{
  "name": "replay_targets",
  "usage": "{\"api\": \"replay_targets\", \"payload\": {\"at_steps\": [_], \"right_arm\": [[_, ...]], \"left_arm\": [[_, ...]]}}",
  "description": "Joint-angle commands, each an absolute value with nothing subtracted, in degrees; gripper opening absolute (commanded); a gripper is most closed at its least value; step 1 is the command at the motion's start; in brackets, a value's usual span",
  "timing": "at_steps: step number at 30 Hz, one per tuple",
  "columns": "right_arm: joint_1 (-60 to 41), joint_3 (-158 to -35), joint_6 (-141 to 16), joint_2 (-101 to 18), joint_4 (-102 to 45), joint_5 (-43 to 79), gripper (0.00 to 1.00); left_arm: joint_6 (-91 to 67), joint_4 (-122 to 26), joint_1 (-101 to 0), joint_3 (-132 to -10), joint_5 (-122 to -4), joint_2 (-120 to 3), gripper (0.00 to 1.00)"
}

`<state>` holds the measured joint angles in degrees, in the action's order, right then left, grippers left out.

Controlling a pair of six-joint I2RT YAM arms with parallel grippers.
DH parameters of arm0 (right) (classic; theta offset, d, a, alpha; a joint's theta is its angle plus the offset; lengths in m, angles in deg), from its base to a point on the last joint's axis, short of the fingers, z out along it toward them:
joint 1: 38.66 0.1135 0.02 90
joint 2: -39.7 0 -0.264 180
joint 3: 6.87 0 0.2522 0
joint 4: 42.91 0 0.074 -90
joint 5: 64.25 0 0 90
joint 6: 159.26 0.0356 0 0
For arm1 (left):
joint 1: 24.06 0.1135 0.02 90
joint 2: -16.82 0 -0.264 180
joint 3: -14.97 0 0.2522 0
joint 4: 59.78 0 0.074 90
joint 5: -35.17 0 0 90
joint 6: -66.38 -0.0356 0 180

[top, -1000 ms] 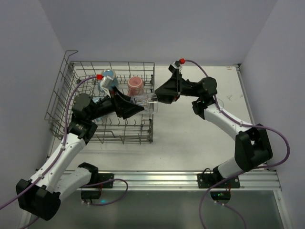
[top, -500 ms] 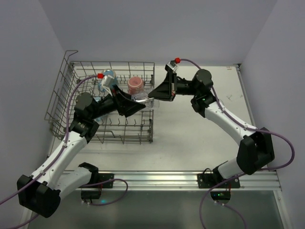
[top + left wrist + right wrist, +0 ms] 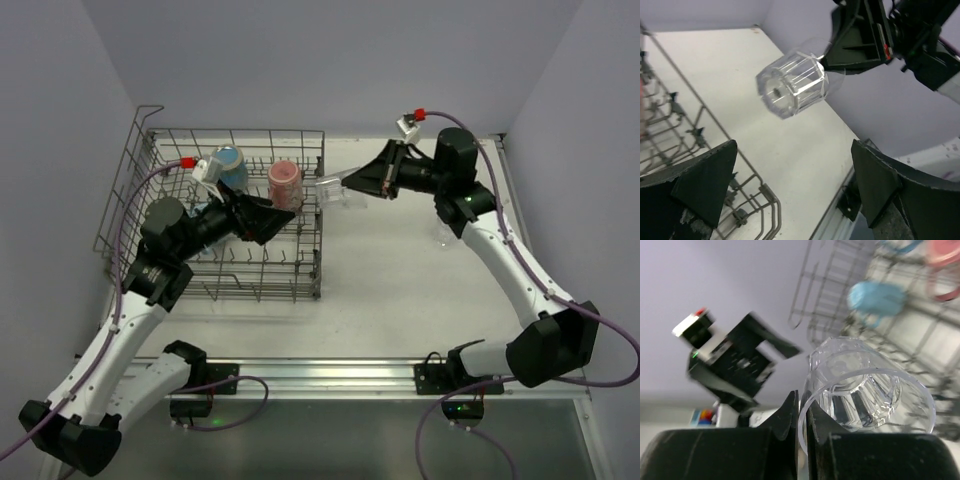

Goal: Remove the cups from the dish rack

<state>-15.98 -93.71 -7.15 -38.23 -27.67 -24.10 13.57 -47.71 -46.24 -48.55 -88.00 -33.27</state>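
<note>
The clear glass [image 3: 335, 188] hangs on its side just past the right edge of the dish rack [image 3: 128, 205]. My right gripper [image 3: 346, 184] is shut on its rim, one finger inside and one outside. In the right wrist view the glass [image 3: 865, 385] fills the middle, pinched at my right gripper [image 3: 803, 407]. My left gripper [image 3: 285, 215] stands open over the rack, apart from the glass [image 3: 792, 85], with nothing between its fingers [image 3: 710, 180]. A light blue tumbler [image 3: 229, 165] and a pink tumbler [image 3: 284, 182] stand in the rack's far part.
The rack's tall looped side [image 3: 140, 130] rises at the far left. White tabletop [image 3: 400, 280] lies right of the rack. A faint clear object [image 3: 444, 233] sits under the right forearm. A metal rail [image 3: 380, 375] runs along the near edge. Walls close the back and sides.
My left gripper opened, let go of the clear glass and drew back left over the rack. My right gripper shut on the glass rim and carried it right, away from the rack.
</note>
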Motion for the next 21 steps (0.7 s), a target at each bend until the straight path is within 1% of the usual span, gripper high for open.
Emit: {"api": "replay_targets", "payload": {"at_steps": [1,2,4,5,6,9,10,12,13,19,21], "right_arm": [[-22.91,-96.74,-17.90,-34.92,-15.39,-17.33,0.00],[-24.06,-97.44,-19.76,-34.39,-12.74,-15.93,0.00],[-26.70,-101.63,-24.24,-34.04,-6.16,-7.86,0.00],[-27.31,-103.14,-28.26,-34.30,0.14,-4.52,0.00],[-28.28,-104.81,-30.13,-34.73,2.90,1.87,0.00],[-29.34,-110.53,-35.59,-37.54,11.61,13.40,0.00],[-29.43,-112.72,-37.51,-39.29,14.50,21.27,0.00],[-29.61,-115.53,-39.19,-41.41,16.81,27.56,0.00],[-29.78,-116.59,-40.51,-43.68,18.56,32.64,0.00],[-30.13,-123.97,-42.54,-53.01,25.16,42.61,0.00],[-30.13,-123.90,-42.63,-55.30,25.08,45.86,0.00]], "left_arm": [[8.29,-35.40,-46.48,-54.68,-68.43,-29.15,1.00],[7.94,-33.38,-46.48,-55.47,-65.41,-28.97,1.00],[7.15,-27.93,-46.48,-57.67,-56.73,-29.23,1.00],[6.88,-26.26,-46.48,-58.29,-55.20,-29.50,1.00],[6.09,-23.98,-46.48,-58.73,-52.66,-30.28,1.00],[5.04,-21.85,-46.48,-58.91,-47.90,-31.51,1.00],[4.94,-21.67,-46.48,-58.04,-45.80,-31.61,1.00],[4.94,-22.28,-46.48,-56.72,-44.55,-31.35,1.00],[4.94,-22.89,-46.48,-55.93,-44.63,-31.17,1.00],[3.63,-26.33,-46.48,-51.27,-47.53,-31.61,1.00],[3.19,-26.68,-46.48,-50.74,-47.97,-32.13,1.00]]}}
